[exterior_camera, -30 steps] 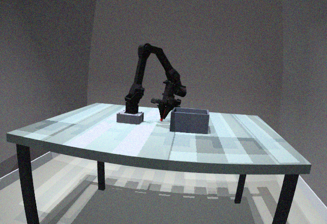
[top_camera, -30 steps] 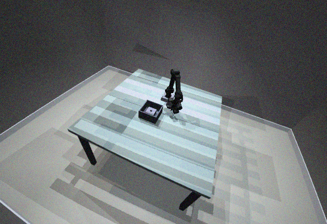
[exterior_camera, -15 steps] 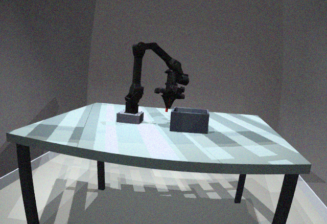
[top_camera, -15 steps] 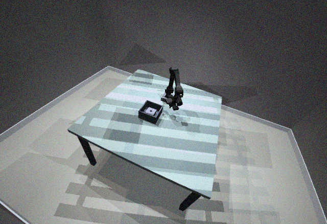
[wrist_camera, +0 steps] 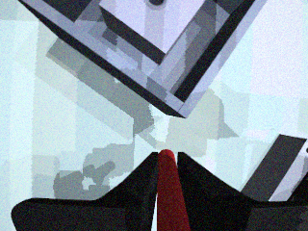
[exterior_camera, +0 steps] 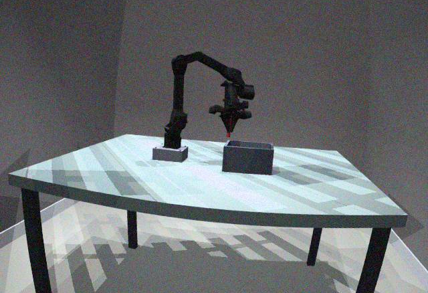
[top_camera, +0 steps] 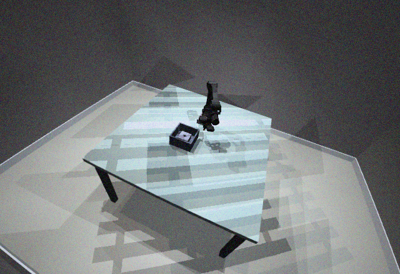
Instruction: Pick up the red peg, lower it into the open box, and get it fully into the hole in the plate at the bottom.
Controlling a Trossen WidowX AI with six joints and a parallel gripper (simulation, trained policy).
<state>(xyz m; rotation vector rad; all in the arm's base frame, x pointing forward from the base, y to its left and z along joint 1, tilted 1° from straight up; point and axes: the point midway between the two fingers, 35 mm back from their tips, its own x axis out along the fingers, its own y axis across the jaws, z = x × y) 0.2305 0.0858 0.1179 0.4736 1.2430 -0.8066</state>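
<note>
My fingers (top_camera: 207, 128) (exterior_camera: 228, 132) are clamped on the peg (exterior_camera: 228, 134) (wrist_camera: 168, 192) — slim, red, round-ended, roughly upright, I think — above the table (top_camera: 222, 180) (exterior_camera: 166, 186) (wrist_camera: 53, 144).

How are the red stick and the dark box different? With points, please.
The thin red peg (exterior_camera: 228, 134) (wrist_camera: 168, 192) is bright; the open, dark blue-grey box (top_camera: 179, 144) (exterior_camera: 247, 159) (wrist_camera: 125, 83) is dull. The peg is a slim rod, but the box is wide and hollow. The peg hangs in the black pincer (top_camera: 206, 129) (exterior_camera: 229, 131) (wrist_camera: 167, 156); the box sits on the table.
</note>
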